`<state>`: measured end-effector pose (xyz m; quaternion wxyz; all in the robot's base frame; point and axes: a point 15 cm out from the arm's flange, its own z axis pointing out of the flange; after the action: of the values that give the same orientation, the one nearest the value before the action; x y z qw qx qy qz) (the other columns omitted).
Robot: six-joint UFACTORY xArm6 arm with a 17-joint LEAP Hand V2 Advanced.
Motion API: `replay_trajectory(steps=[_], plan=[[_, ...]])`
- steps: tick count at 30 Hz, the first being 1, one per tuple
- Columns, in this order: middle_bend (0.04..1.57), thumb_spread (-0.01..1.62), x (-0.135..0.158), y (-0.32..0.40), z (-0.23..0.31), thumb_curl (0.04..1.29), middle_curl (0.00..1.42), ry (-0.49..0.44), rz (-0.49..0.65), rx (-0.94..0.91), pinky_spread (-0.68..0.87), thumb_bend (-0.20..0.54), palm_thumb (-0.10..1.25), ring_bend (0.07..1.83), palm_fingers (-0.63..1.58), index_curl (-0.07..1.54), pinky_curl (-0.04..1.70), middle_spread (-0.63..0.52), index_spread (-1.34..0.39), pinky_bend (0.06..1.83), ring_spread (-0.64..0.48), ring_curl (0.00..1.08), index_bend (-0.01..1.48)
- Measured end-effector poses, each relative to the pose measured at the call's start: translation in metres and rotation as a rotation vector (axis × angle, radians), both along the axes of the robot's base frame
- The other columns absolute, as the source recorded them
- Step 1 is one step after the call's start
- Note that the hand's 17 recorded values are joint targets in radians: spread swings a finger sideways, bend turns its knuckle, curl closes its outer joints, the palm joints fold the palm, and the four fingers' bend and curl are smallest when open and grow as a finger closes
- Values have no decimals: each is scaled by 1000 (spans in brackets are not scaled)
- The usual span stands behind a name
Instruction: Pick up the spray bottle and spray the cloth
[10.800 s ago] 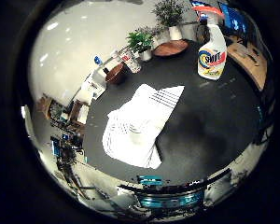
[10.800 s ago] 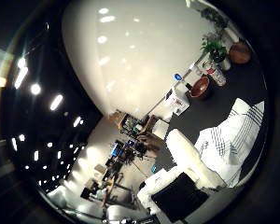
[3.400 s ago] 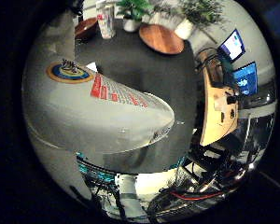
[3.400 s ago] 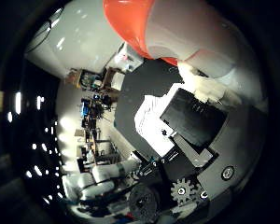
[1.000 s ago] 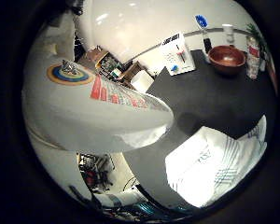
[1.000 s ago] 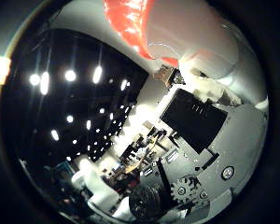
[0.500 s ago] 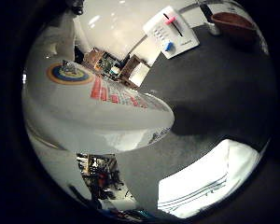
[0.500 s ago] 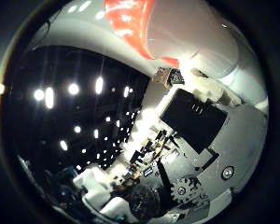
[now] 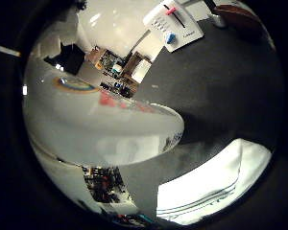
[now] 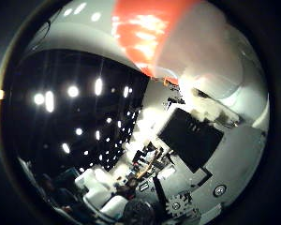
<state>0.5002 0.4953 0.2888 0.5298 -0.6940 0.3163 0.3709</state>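
Note:
The white spray bottle (image 9: 101, 129) fills much of the little finger side palm view, close against the palm, with a round logo and red print on its body. Its orange-red spray head (image 10: 145, 37) and white neck show in the thumb side palm view. My right hand (image 10: 210, 154) is curled round the bottle; white and black finger parts and a gear lie beside the neck. The white cloth with thin dark stripes (image 9: 211, 187) lies on the dark table (image 9: 221, 91), below and beside the bottle's base.
A white box with a red slider and a blue knob (image 9: 175, 26) stands at the table's far edge. A brown bowl (image 9: 237, 12) sits beyond it. Shelves and room clutter (image 9: 120, 67) show past the table. Ceiling lights (image 10: 72, 91) dot the dark background.
The view has swung on: the cloth now takes up more of the picture near the bottle's base, the white box has shifted toward the edge. The bottle has turned a little against the palm.

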Motion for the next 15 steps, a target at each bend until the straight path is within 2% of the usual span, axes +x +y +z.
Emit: replay_trajectory(steps=[2, 3, 8, 12, 15], plan=[[774, 912, -3, 0, -1, 662, 544, -14, 13, -18, -216, -46, 563, 998, 469, 584, 490, -286, -529, 1157, -224, 444, 600], [693, 959, -4, 0, -2, 615, 512, -18, 17, -23, -72, -47, 512, 941, 389, 576, 482, -268, -534, 1153, -177, 411, 620], [549, 991, -5, 0, 1, 502, 435, -24, 21, -22, 370, -40, 412, 764, 175, 504, 419, -191, -488, 1113, 49, 313, 527], [452, 989, -7, -1, 0, 452, 386, -35, 35, -33, 536, -33, 390, 650, 137, 455, 346, -139, -470, 1027, 160, 254, 477], [402, 987, -8, -2, 8, 432, 365, -45, 37, -28, 587, -31, 393, 587, 144, 429, 296, -127, -458, 953, 185, 227, 438]])
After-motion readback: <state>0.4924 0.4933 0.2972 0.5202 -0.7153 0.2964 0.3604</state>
